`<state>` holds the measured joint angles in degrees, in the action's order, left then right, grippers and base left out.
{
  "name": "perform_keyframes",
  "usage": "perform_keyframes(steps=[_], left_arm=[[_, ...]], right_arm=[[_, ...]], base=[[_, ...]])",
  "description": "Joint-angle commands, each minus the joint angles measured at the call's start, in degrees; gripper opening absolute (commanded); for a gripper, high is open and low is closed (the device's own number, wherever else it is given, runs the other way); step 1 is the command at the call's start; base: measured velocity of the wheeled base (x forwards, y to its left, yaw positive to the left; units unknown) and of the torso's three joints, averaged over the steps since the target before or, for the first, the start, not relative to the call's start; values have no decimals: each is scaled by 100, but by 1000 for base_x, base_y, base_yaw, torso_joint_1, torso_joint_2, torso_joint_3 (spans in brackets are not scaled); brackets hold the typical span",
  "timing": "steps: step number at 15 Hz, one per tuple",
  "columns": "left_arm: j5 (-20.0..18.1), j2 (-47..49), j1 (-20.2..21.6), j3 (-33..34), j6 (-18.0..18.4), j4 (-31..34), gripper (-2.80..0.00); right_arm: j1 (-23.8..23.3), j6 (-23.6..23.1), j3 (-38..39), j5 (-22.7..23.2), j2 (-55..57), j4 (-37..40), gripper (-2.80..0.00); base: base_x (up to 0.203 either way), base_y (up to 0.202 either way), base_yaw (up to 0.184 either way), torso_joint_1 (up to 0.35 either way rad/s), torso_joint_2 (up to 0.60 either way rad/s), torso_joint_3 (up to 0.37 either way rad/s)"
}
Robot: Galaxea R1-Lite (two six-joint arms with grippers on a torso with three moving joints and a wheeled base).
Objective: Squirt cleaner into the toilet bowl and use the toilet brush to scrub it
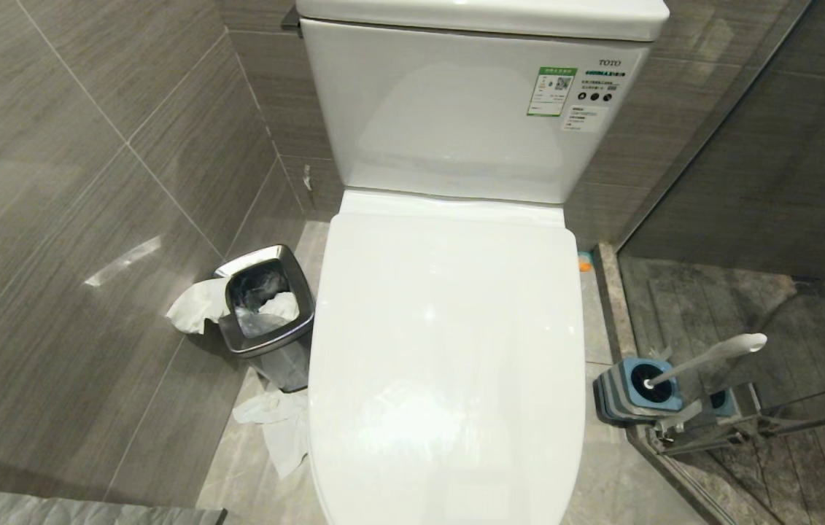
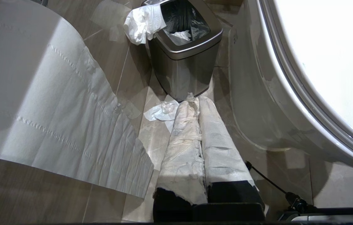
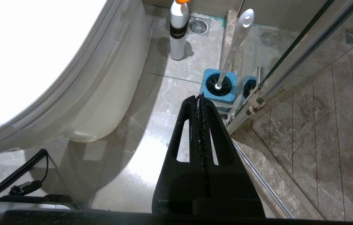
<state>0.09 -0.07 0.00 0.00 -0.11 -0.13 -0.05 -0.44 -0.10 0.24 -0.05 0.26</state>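
The toilet bowl [image 1: 447, 350] sits dead centre in the head view, its glossy white lid down flat over the seat, the white cistern [image 1: 456, 109] rising behind it against the grey tiled wall. None of the bowl's inside is showing.

Off to the toilet's right, on the floor by the glass shower partition [image 1: 748, 182], stands the toilet brush [image 1: 707, 357]: slim white handle leaning out, flattened rounded end uppermost, black bristle head sunk in the blue-and-grey holder [image 1: 631, 390]. In the right wrist view a white bottle with a black band and orange cap [image 3: 178, 31] stands on the floor further back, close to a floor drain [image 3: 198, 26].

On the toilet's left, a steel-rimmed bin [image 1: 266, 306] holds a black liner and crumpled tissue, with more white tissue [image 1: 277, 426] lying on the floor beside it.

Neither arm appears in the head view. The left gripper [image 2: 198, 103] hangs low beside the bowl, pointing toward the bin, its paper-wrapped fingers [image 2: 185, 137] pressed together, empty. The right gripper [image 3: 200, 98] hangs on the other side, black fingers together, tips aimed at the brush holder, well short of it.
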Motion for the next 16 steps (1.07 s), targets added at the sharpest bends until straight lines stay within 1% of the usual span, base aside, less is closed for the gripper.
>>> perform_keyframes(steps=[1,16], left_arm=[[0,7,0,9,-1,-4,-280],[0,7,0,9,-5,-4,-280]], right_arm=[[-4,0,1,2,5,0,-280],[2,0,1,2,5,0,-280]], base=[[0,0,0,0,0,0],[0,0,0,0,0,0]])
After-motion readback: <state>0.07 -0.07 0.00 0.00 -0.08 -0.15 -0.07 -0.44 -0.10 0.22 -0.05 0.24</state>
